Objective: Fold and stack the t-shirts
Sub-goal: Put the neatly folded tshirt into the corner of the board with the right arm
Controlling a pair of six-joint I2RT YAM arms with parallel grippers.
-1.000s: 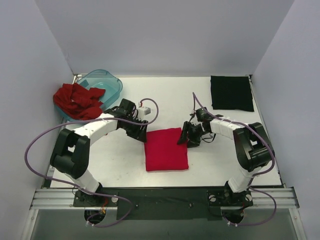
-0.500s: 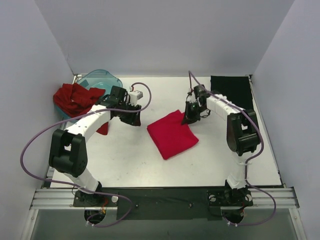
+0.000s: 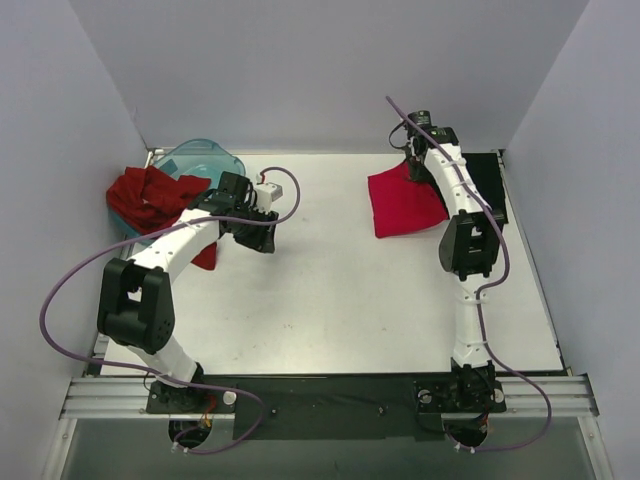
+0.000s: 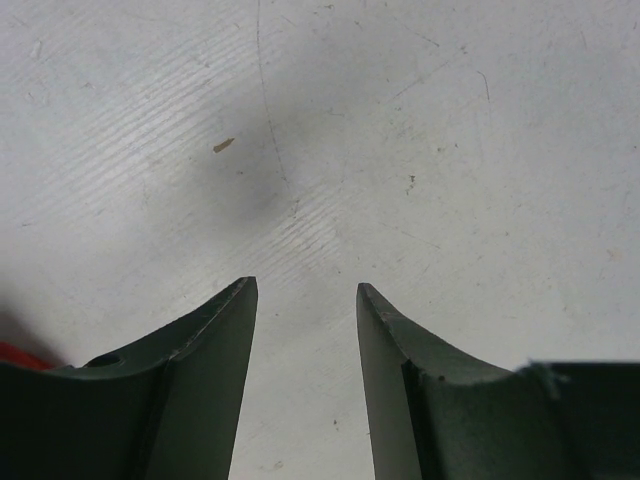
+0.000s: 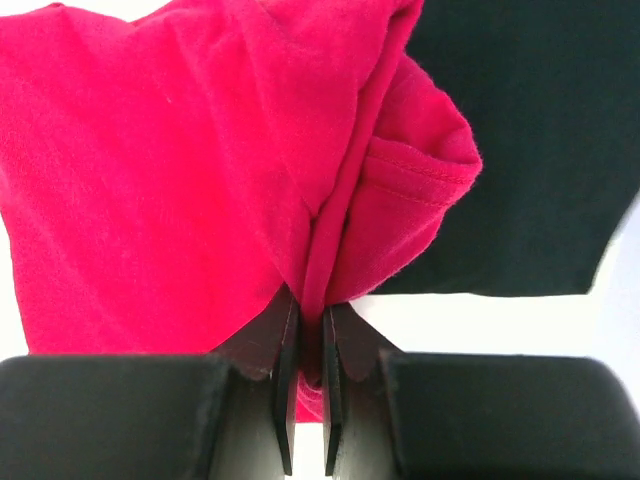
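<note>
Right pincer (image 5: pixel 309 322), crimson-pink t-shirt (image 5: pixel 170 170) nipped inside

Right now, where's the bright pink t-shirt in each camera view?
Top external: upper right, pink t-shirt beside the black t-shirt.
Left wrist: not in it.
Right wrist: fills upper left and centre, pinched by the right gripper.
Shared landmark: the black t-shirt, right of the pink one in both.

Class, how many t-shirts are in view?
3. Crimson-pink t-shirt pinched in the right gripper, far right; black t-shirt flat beside it; brick-red t-shirt heaped by the teal tub, possibly hiding more.
</note>
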